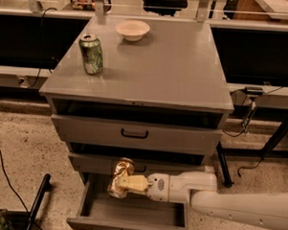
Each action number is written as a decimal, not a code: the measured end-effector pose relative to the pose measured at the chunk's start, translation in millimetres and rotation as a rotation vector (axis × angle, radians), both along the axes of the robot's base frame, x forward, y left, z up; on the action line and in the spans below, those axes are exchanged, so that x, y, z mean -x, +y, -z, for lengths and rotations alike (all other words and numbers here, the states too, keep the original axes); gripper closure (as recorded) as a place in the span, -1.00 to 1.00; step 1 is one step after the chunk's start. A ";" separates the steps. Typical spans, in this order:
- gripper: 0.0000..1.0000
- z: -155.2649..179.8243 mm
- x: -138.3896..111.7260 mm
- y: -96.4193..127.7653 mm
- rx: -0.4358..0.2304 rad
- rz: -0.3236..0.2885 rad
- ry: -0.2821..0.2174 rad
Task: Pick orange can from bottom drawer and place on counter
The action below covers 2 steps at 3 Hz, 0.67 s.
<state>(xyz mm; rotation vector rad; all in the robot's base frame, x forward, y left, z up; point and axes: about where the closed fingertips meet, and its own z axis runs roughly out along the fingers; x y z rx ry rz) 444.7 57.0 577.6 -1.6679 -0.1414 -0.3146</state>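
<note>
Orange can (123, 167) | gripper (123, 183) fingers clamped on it | above open bottom drawer (129, 225) | label unreadable

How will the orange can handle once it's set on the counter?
Probably light and thin-walled: the orange can looks dented, so the gripper, holding it over the bottom drawer, could crush it further. It is tilted in the grip; set down that way on the smooth counter it may tip and roll.
</note>
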 end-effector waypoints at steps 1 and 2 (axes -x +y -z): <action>1.00 -68.9 14.1 -7.6 -0.016 -0.025 -0.062; 1.00 -135.6 19.5 -20.1 0.042 -0.031 -0.081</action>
